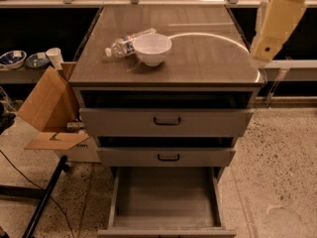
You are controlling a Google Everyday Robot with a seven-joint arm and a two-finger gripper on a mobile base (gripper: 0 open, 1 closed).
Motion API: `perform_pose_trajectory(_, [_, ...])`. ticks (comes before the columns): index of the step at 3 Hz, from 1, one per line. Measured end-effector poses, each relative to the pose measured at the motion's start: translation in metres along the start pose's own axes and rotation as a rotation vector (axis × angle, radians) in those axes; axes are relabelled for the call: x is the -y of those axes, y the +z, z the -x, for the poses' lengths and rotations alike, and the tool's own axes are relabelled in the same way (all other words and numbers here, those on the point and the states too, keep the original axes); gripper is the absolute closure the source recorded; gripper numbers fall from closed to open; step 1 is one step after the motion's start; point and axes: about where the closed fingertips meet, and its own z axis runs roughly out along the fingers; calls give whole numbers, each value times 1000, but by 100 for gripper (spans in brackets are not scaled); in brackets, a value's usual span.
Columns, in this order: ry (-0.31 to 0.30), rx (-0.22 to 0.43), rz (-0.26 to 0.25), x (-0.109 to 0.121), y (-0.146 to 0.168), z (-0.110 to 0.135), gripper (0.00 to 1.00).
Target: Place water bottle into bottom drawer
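Observation:
The water bottle (127,42) lies on its side on the cabinet top (208,63), cap pointing left, just behind and to the left of a white bowl (152,48). The bottom drawer (166,200) is pulled out and open at the foot of the cabinet, and its grey interior holds nothing. My gripper (275,26) is a cream-coloured piece hanging in the air at the upper right, over the cabinet top's right edge. It is well away from the bottle and holds nothing that I can see.
The two upper drawers (167,121) with black handles stand slightly pulled out. An open cardboard box (47,110) sits on the floor to the left. Small bowls (12,58) and a cup (53,57) stand on a low shelf at the left. A black stand leg (44,200) lies at the lower left.

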Motion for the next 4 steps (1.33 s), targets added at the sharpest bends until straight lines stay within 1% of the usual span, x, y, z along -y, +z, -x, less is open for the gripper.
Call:
perform_pose_trajectory(1, [-25,6,-52,24,-1,33,0])
perform_pose_trajectory(2, [-24,6,-94,41,11,67,0])
perform_pose_trajectory(3, [-8,19,-120,56,33,96,0])
perform_pose_trajectory(4, [-17,40,-111,73,61,123,0])
